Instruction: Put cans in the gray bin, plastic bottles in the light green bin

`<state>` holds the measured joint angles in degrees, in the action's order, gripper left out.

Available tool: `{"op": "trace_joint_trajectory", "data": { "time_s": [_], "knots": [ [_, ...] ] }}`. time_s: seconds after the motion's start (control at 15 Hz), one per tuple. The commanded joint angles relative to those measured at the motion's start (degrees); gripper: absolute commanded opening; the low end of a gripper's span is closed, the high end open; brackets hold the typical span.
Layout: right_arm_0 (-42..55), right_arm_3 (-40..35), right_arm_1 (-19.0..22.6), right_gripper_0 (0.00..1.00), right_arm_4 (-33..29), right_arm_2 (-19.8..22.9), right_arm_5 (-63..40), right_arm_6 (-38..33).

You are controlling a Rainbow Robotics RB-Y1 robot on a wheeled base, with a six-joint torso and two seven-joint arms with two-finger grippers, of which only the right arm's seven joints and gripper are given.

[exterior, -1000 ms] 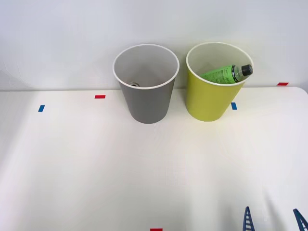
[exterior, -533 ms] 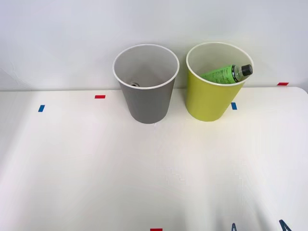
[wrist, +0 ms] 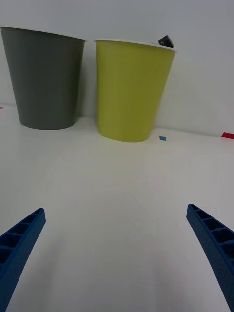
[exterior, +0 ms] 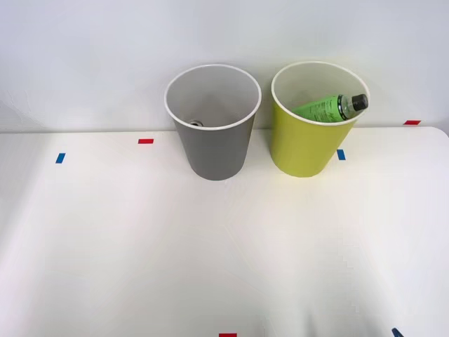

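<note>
A: Green plastic bottle (exterior: 324,107): location?
B: Inside light green bin (exterior: 302,151), beside gray bin (exterior: 214,151). Light, slick; grip mid-body.
A: Fingers (wrist: 213,246)?
B: Wide apart, empty, above counter (exterior: 140,246).

Only a small bit of a can (exterior: 195,123) shows inside the gray bin (exterior: 214,151). The green bottle (exterior: 324,108) is partly hidden by the light green bin (exterior: 302,151).

Green bottle (exterior: 328,107) tilted inside light green bin (exterior: 309,151); gray bin (exterior: 214,151) beside.
</note>
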<state>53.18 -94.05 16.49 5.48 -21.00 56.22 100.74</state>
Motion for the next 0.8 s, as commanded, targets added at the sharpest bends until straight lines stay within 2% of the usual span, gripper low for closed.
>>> {"op": "trace_joint_trajectory", "data": {
  "time_s": [0.07, 0.8],
  "knots": [
    [0.69, 0.0, -0.23, 1.0, 0.32, -0.27, -0.06, -0.02],
    [1.22, 0.0, -0.23, 1.0, 0.14, -0.45, -0.06, 0.07]
  ]
}}
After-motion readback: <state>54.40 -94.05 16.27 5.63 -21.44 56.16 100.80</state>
